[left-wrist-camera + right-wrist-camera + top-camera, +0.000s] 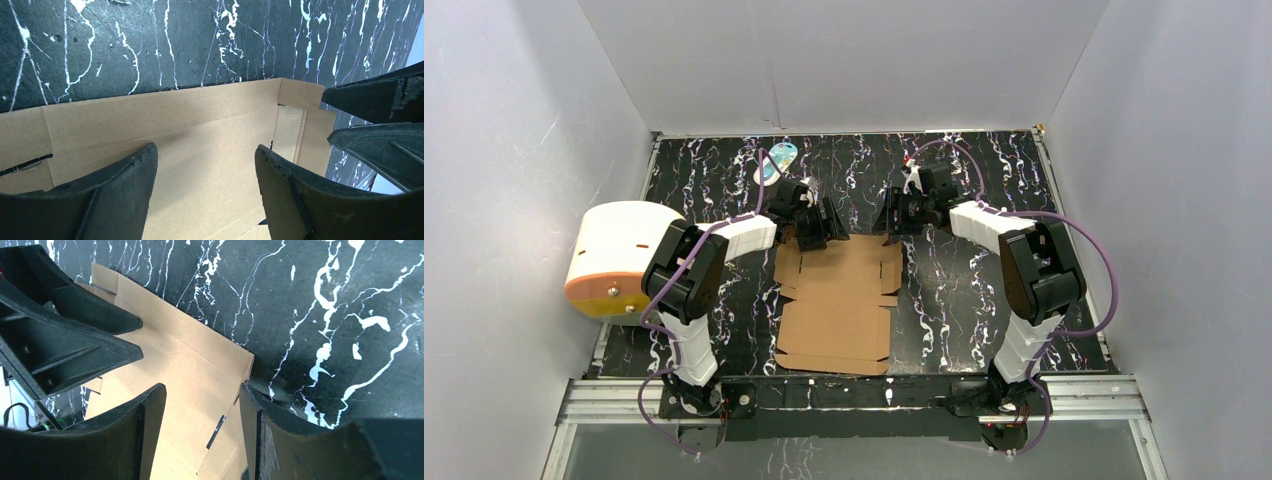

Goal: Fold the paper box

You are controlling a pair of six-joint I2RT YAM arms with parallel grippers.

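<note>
Left hand (pixel 205 150) and right hand (pixel 202 387), both released, hover at the flat paper box's (pixel 836 300) far edge on the table (pixel 964 290).

Black marbled table top (pixel 984 300), white-veined throughout. Flat on it at centre, reaching nearly to the near edge: brown die-cut paper box (pixel 834 310), unfolded, with flaps and slots down left and right sides and crease lines visible close up. Near far edge, left of centre: small teal-white packet (pixel 782 158), well apart from the sheet. At left edge: white-and-orange cylinder (pixel 619 258), on its side, straddling the border; contact with the top not discernible.
</note>
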